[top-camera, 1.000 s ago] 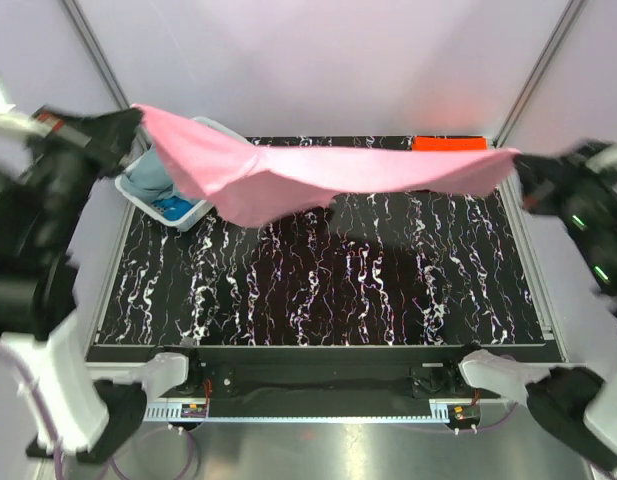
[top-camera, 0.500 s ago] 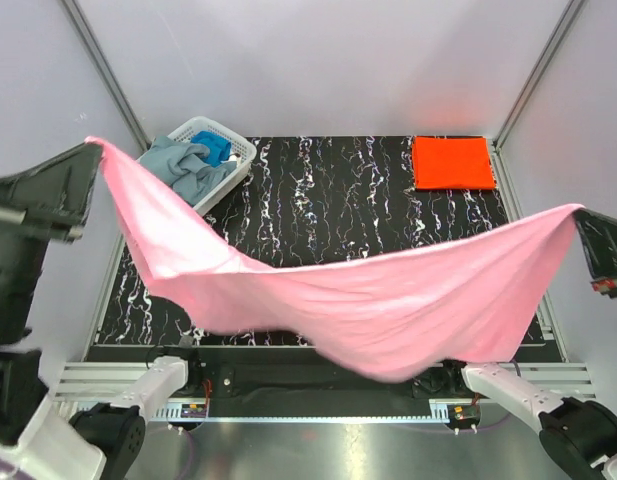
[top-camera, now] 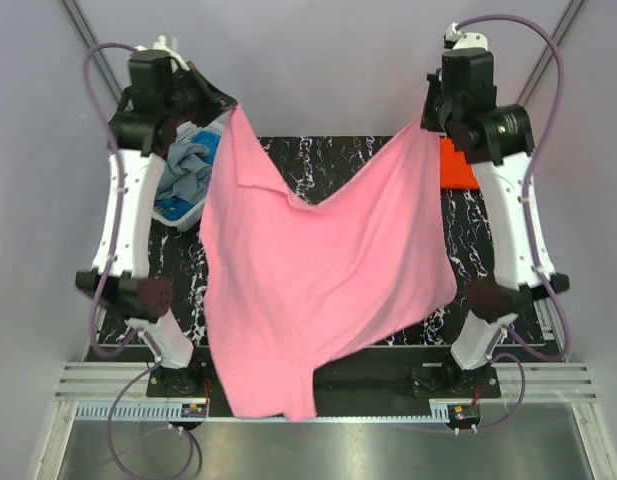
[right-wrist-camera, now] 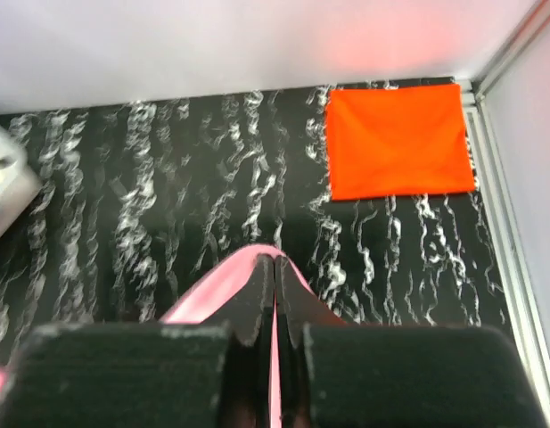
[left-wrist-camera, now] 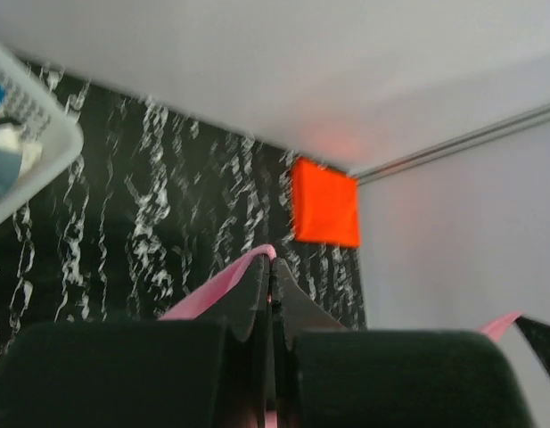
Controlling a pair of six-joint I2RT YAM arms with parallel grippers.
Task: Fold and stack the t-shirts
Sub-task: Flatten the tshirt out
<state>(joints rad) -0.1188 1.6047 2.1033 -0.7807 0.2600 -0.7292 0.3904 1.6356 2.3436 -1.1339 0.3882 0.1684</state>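
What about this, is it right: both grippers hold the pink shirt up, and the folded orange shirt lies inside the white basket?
Not quite. The orange shirt lies folded on the table, at its far right corner, not inside the basket; the right wrist view shows it. The left gripper and right gripper do hold the pink shirt up.
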